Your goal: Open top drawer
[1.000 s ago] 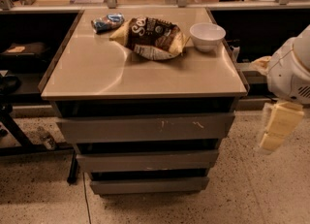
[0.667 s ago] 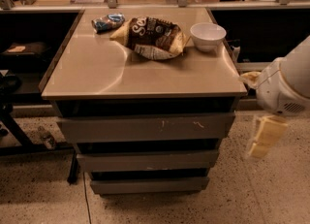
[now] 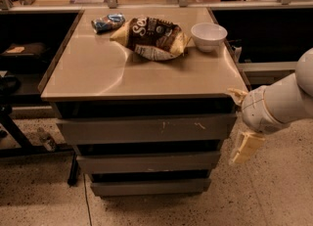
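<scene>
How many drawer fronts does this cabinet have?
3, stacked: the wide grey top drawer, a narrower grey middle drawer, a grey bottom drawer lowest. The pale hand hangs to their right.

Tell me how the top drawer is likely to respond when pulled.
The top drawer looks rigid and should slide straight out rather than flex. Its flat front shows no handle, so grip may be slippery; hooking an edge seems likelier. The claw hangs off its right end, not touching.

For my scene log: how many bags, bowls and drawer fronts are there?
Bags: 2 (chip bag, blue packet)
Bowls: 1 (white bowl)
Drawer fronts: 3 (top drawer, middle drawer, bottom drawer)
Total: 6
Gripper hangs right of top drawer.
</scene>
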Robot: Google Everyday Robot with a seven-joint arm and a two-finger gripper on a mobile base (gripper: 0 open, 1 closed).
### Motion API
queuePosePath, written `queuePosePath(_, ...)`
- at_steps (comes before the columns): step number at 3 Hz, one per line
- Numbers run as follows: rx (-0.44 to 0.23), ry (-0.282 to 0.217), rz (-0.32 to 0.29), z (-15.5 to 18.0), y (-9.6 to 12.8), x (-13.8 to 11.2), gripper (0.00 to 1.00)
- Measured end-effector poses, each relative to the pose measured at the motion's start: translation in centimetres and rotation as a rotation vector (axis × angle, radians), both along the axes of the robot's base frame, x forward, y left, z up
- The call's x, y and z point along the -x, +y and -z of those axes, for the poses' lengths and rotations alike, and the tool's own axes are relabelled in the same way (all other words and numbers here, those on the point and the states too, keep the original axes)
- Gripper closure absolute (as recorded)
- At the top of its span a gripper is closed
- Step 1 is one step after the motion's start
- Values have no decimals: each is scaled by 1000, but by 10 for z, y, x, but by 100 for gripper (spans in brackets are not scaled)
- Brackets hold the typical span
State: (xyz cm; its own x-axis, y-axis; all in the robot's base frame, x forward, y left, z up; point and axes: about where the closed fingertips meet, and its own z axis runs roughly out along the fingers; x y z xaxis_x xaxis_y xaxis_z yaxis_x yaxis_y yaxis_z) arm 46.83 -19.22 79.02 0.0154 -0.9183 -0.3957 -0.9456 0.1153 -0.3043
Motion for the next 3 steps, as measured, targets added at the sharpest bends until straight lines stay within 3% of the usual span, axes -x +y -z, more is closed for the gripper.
queuePosePath(2, -5, 7, -30, 8, 7, -1, 0)
queuePosePath(3, -44, 40, -90, 45, 27, -11, 0)
